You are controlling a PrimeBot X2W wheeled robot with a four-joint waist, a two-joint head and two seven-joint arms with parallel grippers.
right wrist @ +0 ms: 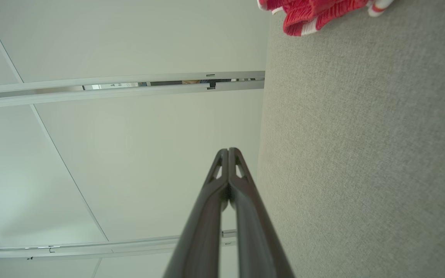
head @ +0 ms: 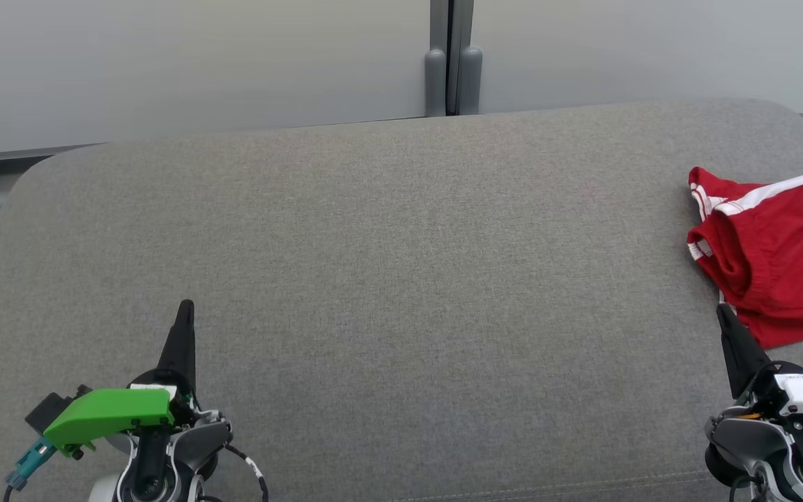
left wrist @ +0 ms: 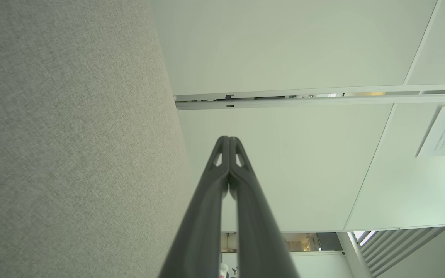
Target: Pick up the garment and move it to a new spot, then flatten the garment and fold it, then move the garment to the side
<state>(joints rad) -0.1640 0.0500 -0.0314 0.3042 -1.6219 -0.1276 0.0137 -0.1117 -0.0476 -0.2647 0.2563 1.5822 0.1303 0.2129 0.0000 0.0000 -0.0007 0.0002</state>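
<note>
Red garment (head: 785, 258) on grey cushion (head: 387, 265), opening leftward

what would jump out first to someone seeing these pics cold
The red garment with white stripes stands out most, lying crumpled at the far right of the grey fabric cushion. Next is the bright green cover on the left wrist, at the lower left. The left tool and right tool are both shut and hold nothing, and the right one is close to the garment's near edge.
</note>
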